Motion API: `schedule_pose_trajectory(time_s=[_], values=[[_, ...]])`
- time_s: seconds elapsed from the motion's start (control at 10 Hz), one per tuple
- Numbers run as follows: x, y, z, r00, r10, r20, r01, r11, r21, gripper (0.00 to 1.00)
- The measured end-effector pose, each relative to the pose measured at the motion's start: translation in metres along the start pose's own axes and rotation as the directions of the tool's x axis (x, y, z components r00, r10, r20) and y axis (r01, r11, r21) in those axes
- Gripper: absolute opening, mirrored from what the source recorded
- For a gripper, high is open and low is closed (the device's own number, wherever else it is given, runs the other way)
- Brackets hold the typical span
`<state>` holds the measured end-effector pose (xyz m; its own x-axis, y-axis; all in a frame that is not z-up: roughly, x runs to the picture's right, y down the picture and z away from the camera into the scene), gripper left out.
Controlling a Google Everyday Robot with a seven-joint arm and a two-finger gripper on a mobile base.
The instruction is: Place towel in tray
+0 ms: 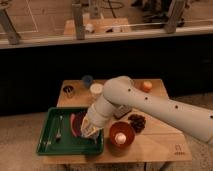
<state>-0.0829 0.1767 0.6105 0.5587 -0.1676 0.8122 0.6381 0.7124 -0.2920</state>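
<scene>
Sitting mid-frame against a dark wall, below railings and a pale floor in the upper part of the picture: a small wooden table (165, 145).

Reaching in from the lower right and crossing the tabletop toward the lower left: the white arm (150, 107), ending with the gripper (90, 131) hanging low over the right half of the green tray (50, 147). Cannot tell how the jaws are standing. Cannot make out the towel for certain either; probably at the gripper, inside the tray or just about to be.

Judging the task as close to finished: carrying apparently over, with the release, or a clean withdrawal from the tray, remaining. Nothing here confirming the cloth already lying free.

Lying in the tray's left part: a fork-like utensil (58, 129). Peeking out beside the gripper: a reddish plate (75, 125).

Standing just right of the tray, near the table's front edge: a red bowl (121, 140) holding a pale round object (120, 137). Along the far edge: a dark cup (68, 91), a blue cup (87, 80), a white cup (96, 89), an orange item (146, 86). Right of the bowl: a dark cluster (137, 121).
</scene>
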Motion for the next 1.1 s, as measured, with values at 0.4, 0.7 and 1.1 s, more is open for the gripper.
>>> schedule_pose_trajectory(time_s=[0.4,0.7,1.1], values=[[0.001,-0.014,0.006,1.0,0.016,0.011,-0.016,1.0,-0.001,0.03],[0.011,-0.063,0.025,0.999,0.032,0.041,-0.032,0.999,0.011,0.03],[0.009,-0.141,0.066,0.996,0.026,0.082,-0.029,0.999,0.039,0.03]])
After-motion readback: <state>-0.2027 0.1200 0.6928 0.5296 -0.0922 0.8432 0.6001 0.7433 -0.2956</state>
